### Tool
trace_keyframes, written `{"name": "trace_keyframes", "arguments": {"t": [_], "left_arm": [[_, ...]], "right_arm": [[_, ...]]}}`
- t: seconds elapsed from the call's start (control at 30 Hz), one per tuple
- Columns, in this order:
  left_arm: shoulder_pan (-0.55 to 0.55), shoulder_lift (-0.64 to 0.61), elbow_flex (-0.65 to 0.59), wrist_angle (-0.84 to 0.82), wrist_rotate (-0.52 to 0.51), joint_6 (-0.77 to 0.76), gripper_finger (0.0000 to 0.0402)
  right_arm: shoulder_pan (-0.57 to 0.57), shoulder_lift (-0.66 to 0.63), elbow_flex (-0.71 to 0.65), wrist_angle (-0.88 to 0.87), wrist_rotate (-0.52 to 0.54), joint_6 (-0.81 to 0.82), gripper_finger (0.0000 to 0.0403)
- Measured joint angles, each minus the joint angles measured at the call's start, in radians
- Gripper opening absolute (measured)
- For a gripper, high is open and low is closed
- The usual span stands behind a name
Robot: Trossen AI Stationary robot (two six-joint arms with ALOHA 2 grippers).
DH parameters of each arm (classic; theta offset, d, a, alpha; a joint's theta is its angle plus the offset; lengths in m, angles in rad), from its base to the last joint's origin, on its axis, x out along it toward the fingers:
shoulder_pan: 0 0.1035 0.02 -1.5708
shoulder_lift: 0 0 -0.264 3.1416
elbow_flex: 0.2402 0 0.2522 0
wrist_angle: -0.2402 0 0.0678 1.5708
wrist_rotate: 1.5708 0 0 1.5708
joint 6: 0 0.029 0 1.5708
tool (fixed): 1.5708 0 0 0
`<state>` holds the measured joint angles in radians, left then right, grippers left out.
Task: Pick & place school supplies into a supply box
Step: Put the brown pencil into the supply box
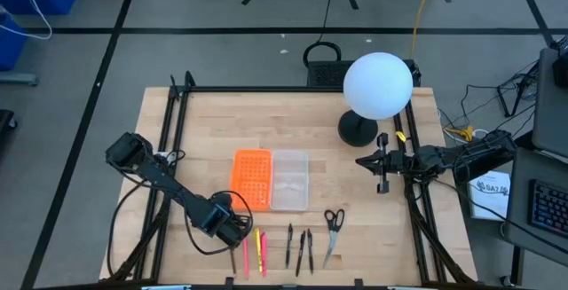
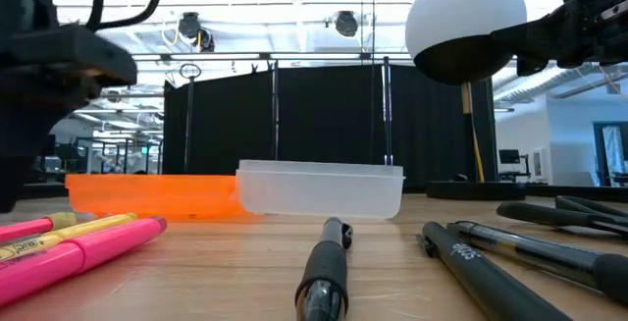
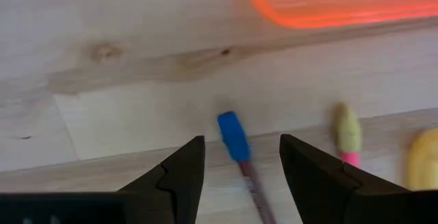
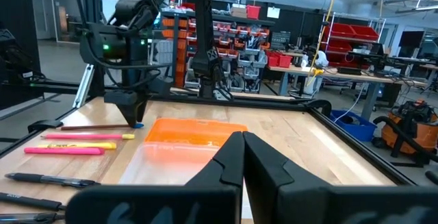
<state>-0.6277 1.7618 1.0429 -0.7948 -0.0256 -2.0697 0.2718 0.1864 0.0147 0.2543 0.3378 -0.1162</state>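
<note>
The left gripper (image 3: 238, 166) is hovering with fingers apart over the blue-tipped pencil (image 3: 233, 135), which lies beside the orange tray (image 1: 251, 180). It should be lowering squarely, straddling the shaft, before closing. The right gripper (image 4: 241, 157) is waiting, fingers together.

Black curtains (image 2: 314, 125) — perhaps workshop shelving (image 4: 226, 42)

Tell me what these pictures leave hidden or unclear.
- Supply box contents: the low view shows only its frosted wall; from above it is too small to tell.
- Blue-tipped pencil: in the left wrist view its shaft is cut off by the edge, between the open left gripper fingers.
- Scissors: tiny from above.
- Right gripper: shut, blocking the near table.
</note>
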Motion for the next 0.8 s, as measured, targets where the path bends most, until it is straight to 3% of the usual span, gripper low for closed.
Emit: {"name": "trace_keyframes", "arguments": {"t": [0.4,0.8], "left_arm": [[0.000,-0.006,-0.082,0.131,0.029,-0.019,0.0184],[0.019,-0.004,-0.085,0.116,0.043,0.027,0.0020]], "right_arm": [[0.000,0.000,0.000,0.002,0.000,0.000,0.0000],[0.000,0.000,0.000,0.002,0.000,0.000,0.0000]]}}
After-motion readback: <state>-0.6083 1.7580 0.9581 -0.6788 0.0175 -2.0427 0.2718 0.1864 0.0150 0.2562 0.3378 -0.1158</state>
